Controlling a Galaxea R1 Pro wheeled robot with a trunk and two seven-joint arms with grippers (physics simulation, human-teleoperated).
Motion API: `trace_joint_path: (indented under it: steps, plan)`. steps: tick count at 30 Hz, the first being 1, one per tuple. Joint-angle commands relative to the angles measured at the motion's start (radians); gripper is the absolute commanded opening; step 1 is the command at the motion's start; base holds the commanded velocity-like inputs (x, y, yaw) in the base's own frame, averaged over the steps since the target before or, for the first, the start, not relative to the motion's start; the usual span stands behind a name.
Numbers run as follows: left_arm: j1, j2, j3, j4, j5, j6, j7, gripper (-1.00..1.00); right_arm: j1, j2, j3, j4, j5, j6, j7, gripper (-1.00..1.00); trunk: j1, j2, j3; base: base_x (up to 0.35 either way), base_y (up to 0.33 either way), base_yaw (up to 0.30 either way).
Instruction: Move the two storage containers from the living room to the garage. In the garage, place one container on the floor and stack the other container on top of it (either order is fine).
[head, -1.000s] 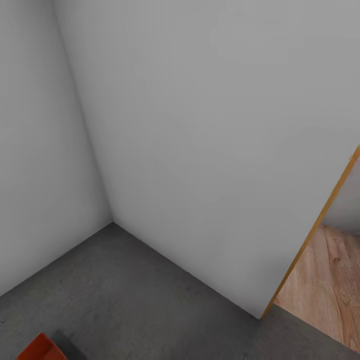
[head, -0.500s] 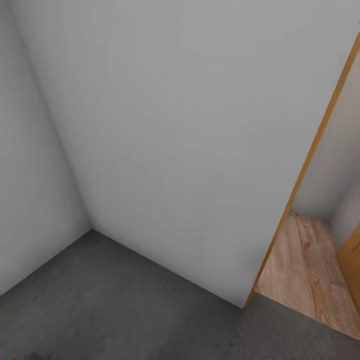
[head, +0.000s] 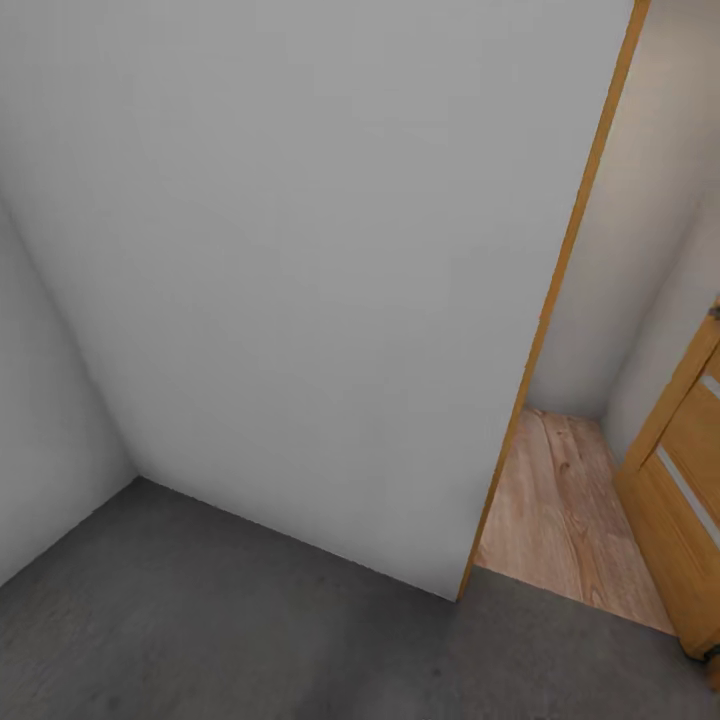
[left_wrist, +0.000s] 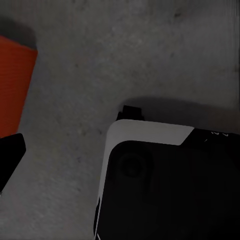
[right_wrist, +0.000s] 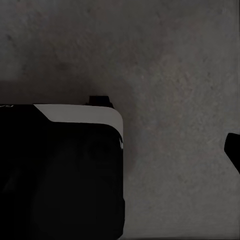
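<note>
An orange-red storage container (left_wrist: 14, 85) stands on the dark grey concrete floor (left_wrist: 130, 50) of the garage, and one side of it shows in the left wrist view. Near it, at the picture's edge, is one dark fingertip (left_wrist: 7, 159) of my left hand, with nothing between the fingers. In the right wrist view, a dark fingertip (right_wrist: 234, 149) of my right hand hangs over bare floor (right_wrist: 170, 60) and holds nothing. Both hands hang low beside my base. The head view faces a garage corner with floor (head: 200, 630) below.
Plain grey-white walls (head: 300, 300) meet in a corner at the left. A wood-framed doorway (head: 560, 290) opens onto light wood plank floor (head: 560, 520), with a wooden door (head: 690, 500) standing open at the right. My black and white base (left_wrist: 165, 185) (right_wrist: 60, 170) sits under both wrists.
The head view has swung to the right. The container corner at the lower left has slid out of the picture, and the wooden door has come in.
</note>
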Motion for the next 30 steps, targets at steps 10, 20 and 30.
trace_joint_path:
  steps: [10,20,30]
  plan:
    - [-0.001,0.000,0.004,-0.001,0.008,0.003,0.001,1.00,-0.001,0.001,0.008,0.003,-0.012,-0.006,-0.001,1.00,0.000,-0.001,-0.001,0.000,0.000,-0.274]
    - [-0.001,0.000,0.004,-0.001,0.007,0.003,0.001,1.00,-0.001,0.001,0.008,0.003,-0.012,-0.007,-0.001,1.00,0.000,-0.001,-0.001,0.000,0.000,-0.274]
    - [-0.001,0.000,0.003,-0.002,0.007,0.003,0.002,1.00,-0.001,0.001,0.008,0.003,-0.012,-0.007,-0.001,1.00,0.000,-0.001,-0.001,0.000,0.000,-0.275]
